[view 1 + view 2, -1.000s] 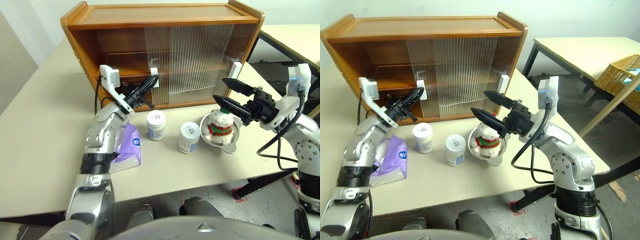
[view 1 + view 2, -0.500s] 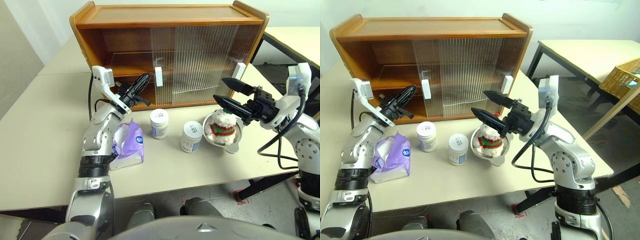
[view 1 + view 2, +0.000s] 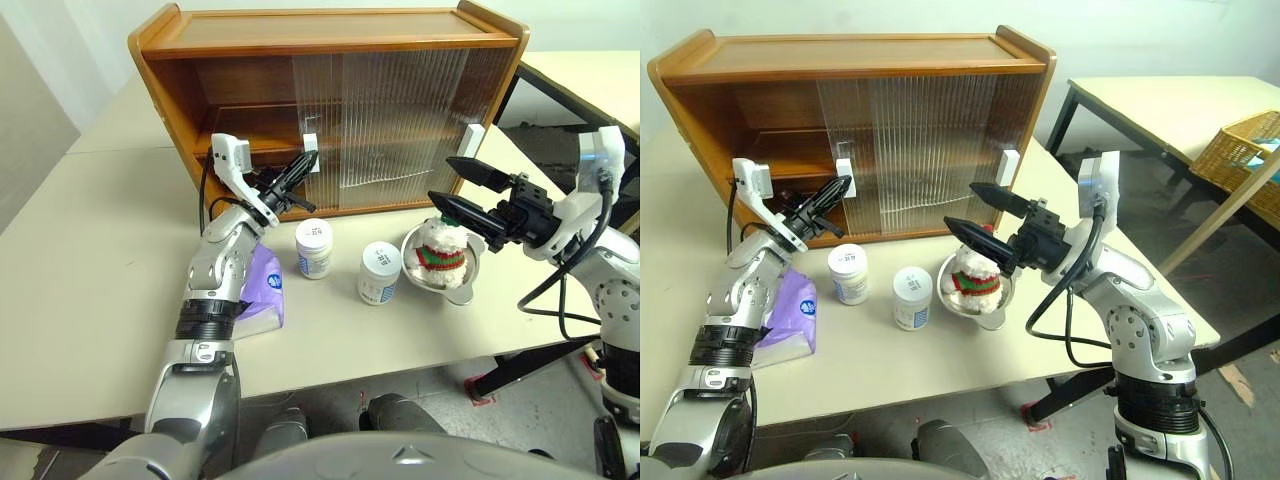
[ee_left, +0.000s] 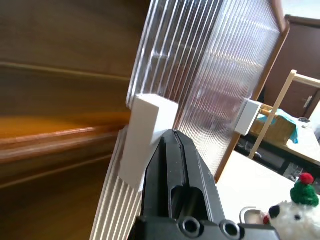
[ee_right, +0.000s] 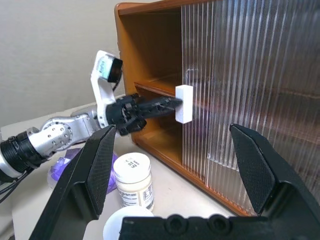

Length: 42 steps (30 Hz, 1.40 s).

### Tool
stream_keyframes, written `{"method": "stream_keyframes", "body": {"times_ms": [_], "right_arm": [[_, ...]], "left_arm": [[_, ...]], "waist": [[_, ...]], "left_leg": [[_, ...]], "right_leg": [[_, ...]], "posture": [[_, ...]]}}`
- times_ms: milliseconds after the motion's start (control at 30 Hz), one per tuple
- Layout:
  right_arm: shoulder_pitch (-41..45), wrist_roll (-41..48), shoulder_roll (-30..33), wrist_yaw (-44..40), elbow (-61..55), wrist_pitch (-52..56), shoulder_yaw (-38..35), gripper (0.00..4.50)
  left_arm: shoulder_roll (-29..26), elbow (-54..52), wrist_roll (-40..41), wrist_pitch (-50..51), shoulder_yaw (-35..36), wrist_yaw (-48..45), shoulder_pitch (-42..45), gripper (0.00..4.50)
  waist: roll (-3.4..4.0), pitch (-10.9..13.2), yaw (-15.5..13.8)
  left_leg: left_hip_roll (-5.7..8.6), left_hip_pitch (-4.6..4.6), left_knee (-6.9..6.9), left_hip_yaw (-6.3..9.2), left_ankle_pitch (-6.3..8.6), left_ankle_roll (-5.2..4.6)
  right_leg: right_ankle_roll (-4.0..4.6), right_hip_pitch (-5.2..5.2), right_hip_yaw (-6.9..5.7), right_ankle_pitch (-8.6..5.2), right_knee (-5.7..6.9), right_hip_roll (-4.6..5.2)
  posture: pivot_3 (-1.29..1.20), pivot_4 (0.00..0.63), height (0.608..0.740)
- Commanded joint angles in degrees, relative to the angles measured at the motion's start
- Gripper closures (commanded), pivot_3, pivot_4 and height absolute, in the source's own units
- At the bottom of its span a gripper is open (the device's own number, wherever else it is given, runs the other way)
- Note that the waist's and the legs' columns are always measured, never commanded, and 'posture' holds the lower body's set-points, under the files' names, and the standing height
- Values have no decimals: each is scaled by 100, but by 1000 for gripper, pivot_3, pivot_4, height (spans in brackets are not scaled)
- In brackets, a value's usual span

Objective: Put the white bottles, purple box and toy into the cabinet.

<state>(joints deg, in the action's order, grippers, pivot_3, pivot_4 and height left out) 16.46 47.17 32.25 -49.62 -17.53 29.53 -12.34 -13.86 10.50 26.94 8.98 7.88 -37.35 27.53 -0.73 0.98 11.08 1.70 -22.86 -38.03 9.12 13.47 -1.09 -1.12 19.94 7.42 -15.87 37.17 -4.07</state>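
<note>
The cabinet (image 3: pixel 330 40) stands at the back of the table, its left bay open and its ribbed doors covering the rest. My left gripper (image 3: pixel 308 160) is shut, with its tips against the white handle (image 4: pixel 145 130) of the left door. Two white bottles (image 3: pixel 313 248) (image 3: pixel 379 272) stand in front of the cabinet. Beside my left forearm lies the purple box (image 3: pixel 262 290). The toy (image 3: pixel 440 250) sits in a steel bowl (image 3: pixel 462 288). My right gripper (image 3: pixel 441 180) hangs open just above the toy, holding nothing.
A second white handle (image 3: pixel 472 140) sits at the right door's edge. To the right, past the table's edge, stands another table (image 3: pixel 1160 100) with a wicker basket (image 3: pixel 1250 150) on it.
The camera has swayed. My left gripper's tips, slightly short of the handle half a second ago, are at it again. The door and the right arm have not moved.
</note>
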Motion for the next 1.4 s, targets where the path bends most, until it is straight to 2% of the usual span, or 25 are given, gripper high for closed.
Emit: {"method": "stream_keyframes", "body": {"times_ms": [33, 433, 1067, 1267, 1400], "right_arm": [[26, 28, 35, -20, 16, 33, -9, 0], [120, -11, 28, -89, 104, 14, 33, 0], [16, -6, -1, 17, 0, -16, -5, 0], [27, -7, -5, -36, 62, -14, 20, 0], [88, -17, -18, -104, 155, 13, 89, 0]], "left_arm": [[-62, -202, 104, 25, 109, -54, -194, 4476], [156, 624, -429, -428, -31, 410, 221, 4476], [337, 1227, -509, -470, -201, 98, 614, 4476], [348, 1073, -414, -538, -36, 208, 612, 4476], [213, 126, 242, -356, 446, 225, 421, 4476]], "waist": [[0, 0, 10], [0, 0, -34], [0, 0, 2], [0, 0, 0], [-3, 2, -4]], "left_leg": [[0, 0, 0, -1, 0, 0], [0, -1, -4, 1, -2, -3], [2, -4, -3, -2, -2, -4], [2, -6, -3, -2, -2, -4], [2, -10, -2, -1, -2, -4]], "right_leg": [[1, 0, 0, -1, 0, 0], [13, -1, 2, -7, 0, 6], [-15, 1, 3, 4, -1, 3], [-17, 1, 2, 4, -2, 3], [-18, 3, 0, 4, -2, 1]], "posture": [[-264, 0, 740], [-262, 0, 740], [-278, 0, 740], [-262, 0, 740], [-237, 0, 740]]}}
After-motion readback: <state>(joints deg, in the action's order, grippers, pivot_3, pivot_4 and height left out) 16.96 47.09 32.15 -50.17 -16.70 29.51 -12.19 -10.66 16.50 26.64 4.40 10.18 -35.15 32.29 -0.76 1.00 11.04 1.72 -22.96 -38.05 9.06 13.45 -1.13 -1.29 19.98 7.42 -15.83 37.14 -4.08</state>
